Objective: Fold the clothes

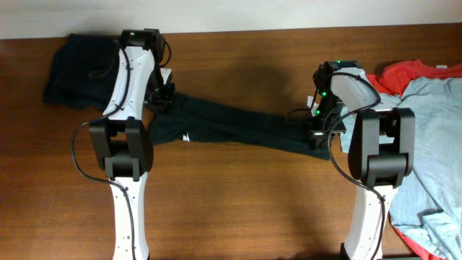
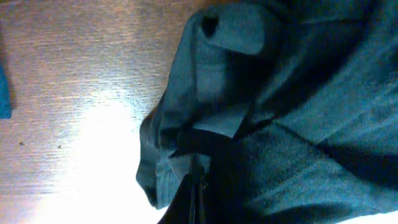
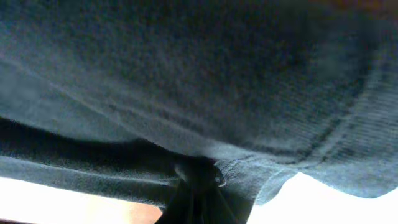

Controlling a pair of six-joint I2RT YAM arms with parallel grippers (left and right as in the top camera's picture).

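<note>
In the overhead view, the black shirt (image 1: 238, 130) lies stretched in a narrow band across the middle of the bench (image 1: 238, 209), its white label (image 1: 186, 136) showing near the left end. The left claw (image 1: 162, 95) is closed on one end and the right claw (image 1: 318, 131) on the other. Judged risk: a bunched band gives no flat edge to fold along, and further pulling apart could drag one end out of its grip. In the left wrist view, the fingers (image 2: 186, 205) are pinched tight on a wad of crumpled dark cloth above the wood. How many layers are caught cannot be told, so a fold made from here may come out crooked. In the right wrist view, the fingers (image 3: 186, 208) are clamped near a hem, close to the edge of the cloth, where a slip appears most likely. Count: four shirts, namely one black, one navy shirt (image 1: 76, 68) at the back left corner, one red-orange shirt (image 1: 404, 72) at the back right, and one light blue-grey shirt (image 1: 433, 144) along the right edge. There are two claws.
</note>
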